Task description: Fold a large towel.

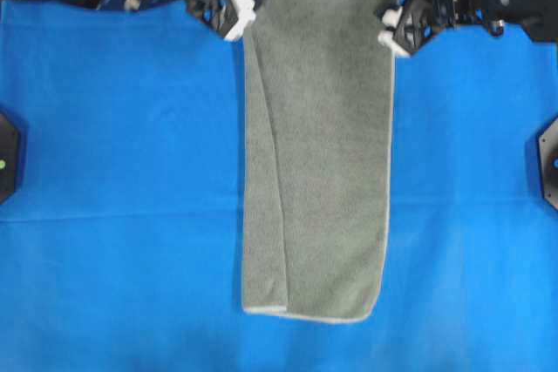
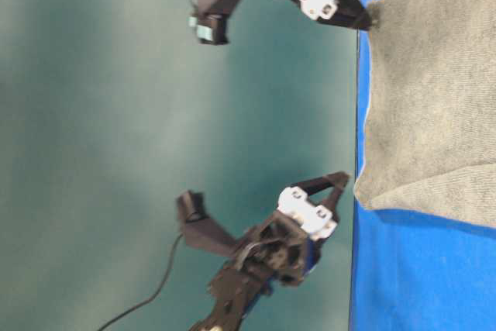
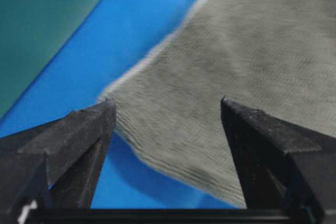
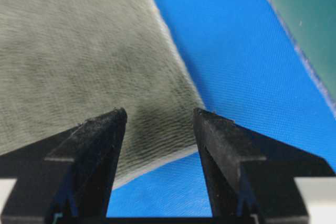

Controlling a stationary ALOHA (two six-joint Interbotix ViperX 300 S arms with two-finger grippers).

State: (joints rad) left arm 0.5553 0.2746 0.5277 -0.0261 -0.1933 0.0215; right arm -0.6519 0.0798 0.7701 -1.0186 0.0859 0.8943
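Both pincers stand wide and empty: my left pincer (image 1: 237, 15) and right pincer (image 1: 394, 30) flank the far corners of the sage-green rectangular terry towel (image 1: 318, 154). It lies folded lengthwise on the blue-covered bench (image 1: 122, 172), long axis running from far edge toward near edge, arms low.

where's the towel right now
In the overhead view the towel lies as a long folded strip down the middle of the blue cloth, its top corners beside the open left gripper and open right gripper.
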